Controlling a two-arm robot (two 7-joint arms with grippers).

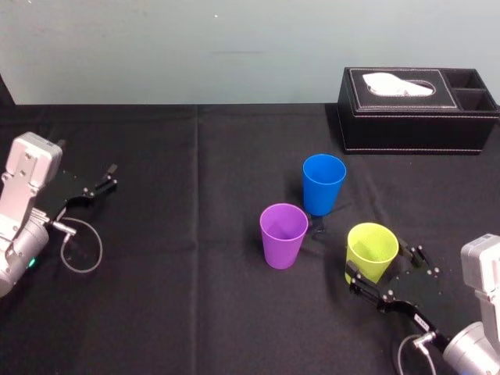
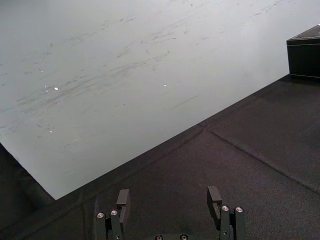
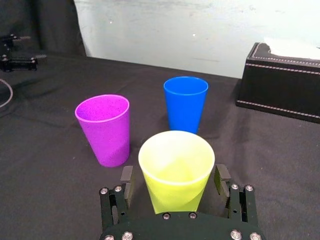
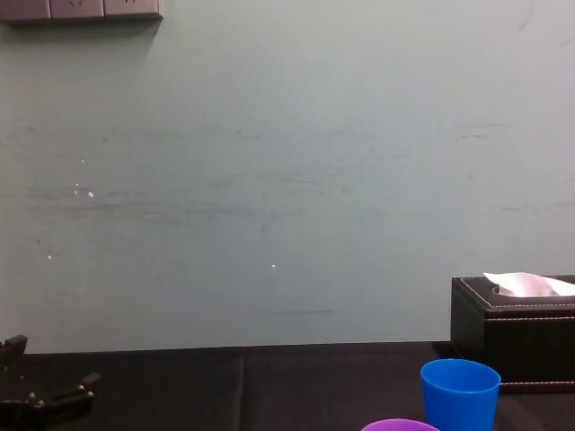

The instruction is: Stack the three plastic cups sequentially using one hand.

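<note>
My right gripper [image 1: 383,266] is low on the black table cloth [image 1: 195,305] at the near right, and the yellow-green cup [image 1: 372,250] stands upright between its fingers [image 3: 126,181]. The fingers are spread, one on each side of the cup's lower wall, and I see a thin gap on both sides, so they are not pressing it.

The purple cup [image 1: 283,234] stands upright just to the left of the yellow-green one, near but not touching. The blue cup [image 1: 323,183] is farther from me, behind and between the other two, also upright and on its own. All three have their mouths up and nothing in them.

The black tissue box [image 1: 418,117], with a white tissue sticking out, sits at the back right by the wall, well apart from the cups.

My left gripper [image 1: 101,186] rests over the cloth at the far left with its fingers apart, holding nothing. A loop of cable [image 1: 82,250] lies beside that arm.
</note>
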